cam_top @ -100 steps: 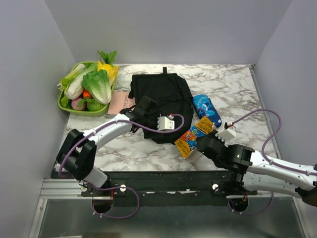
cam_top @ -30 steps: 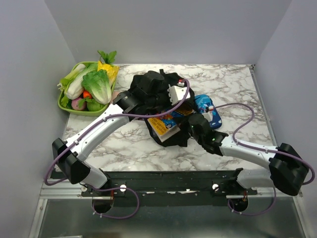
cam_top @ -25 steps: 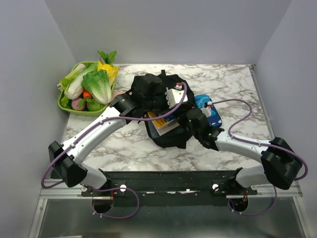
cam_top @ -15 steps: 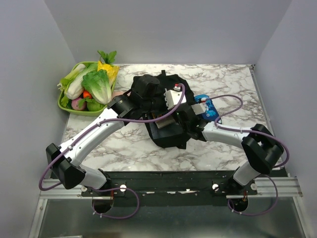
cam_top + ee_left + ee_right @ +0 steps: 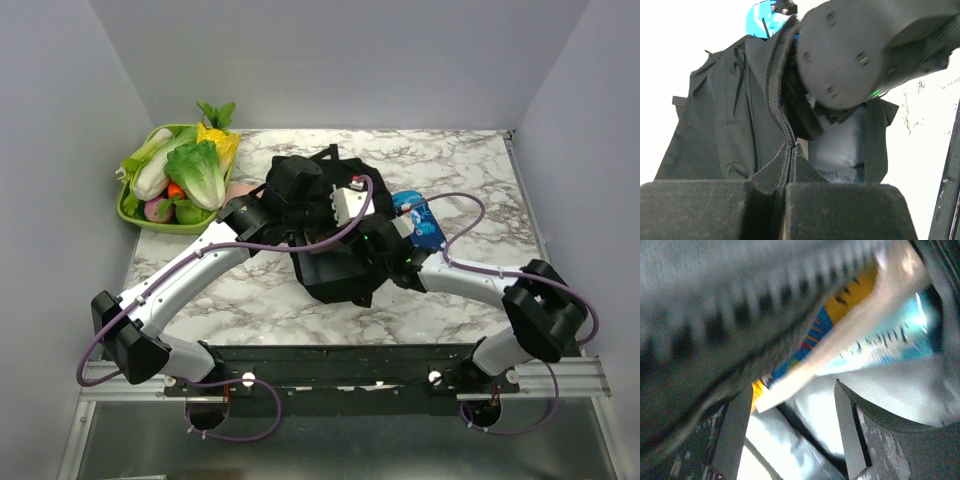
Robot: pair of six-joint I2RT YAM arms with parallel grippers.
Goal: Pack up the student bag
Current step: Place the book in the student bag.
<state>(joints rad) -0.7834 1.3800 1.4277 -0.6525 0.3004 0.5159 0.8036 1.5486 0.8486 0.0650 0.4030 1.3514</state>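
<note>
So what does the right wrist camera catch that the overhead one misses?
Only the right wrist view: an orange-and-blue book with a pale page edge, inside the black backpack, and the right fingers spread apart near it. Only the overhead view: the green basket of vegetables, the blue glasses case, and the left arm and right arm reaching to the bag. Both: the backpack itself, which from the wrist is just blurred zipper teeth and dark fabric.
</note>
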